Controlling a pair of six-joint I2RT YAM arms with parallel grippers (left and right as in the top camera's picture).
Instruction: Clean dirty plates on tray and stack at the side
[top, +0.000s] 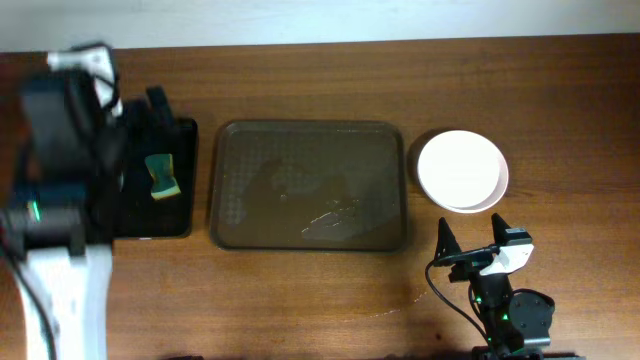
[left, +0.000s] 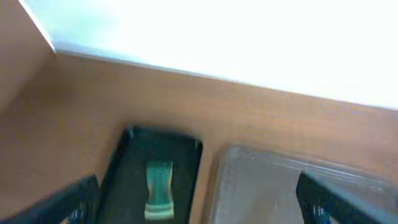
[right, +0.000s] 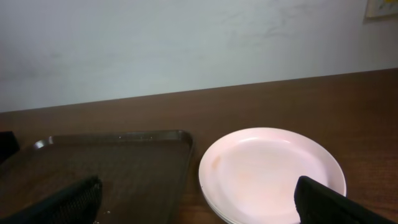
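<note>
Overhead: tray (top: 308, 185) bare; plates (top: 462, 171) stacked just right of it, apparently cleaned and set aside.
Left wrist: left gripper (left: 202, 205) jaws apart, empty; sponge (left: 159, 190) parked on black tray (left: 186, 155).
Right wrist: right gripper (right: 202, 208) jaws apart, empty, facing the stack.

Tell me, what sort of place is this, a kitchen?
Likely a robotics lab bench staged for dishwashing, not a real kitchen: a left arm and right arm at a wooden table, a plain wall behind, and only a brown tray, stacked white plates and a sponge.
</note>
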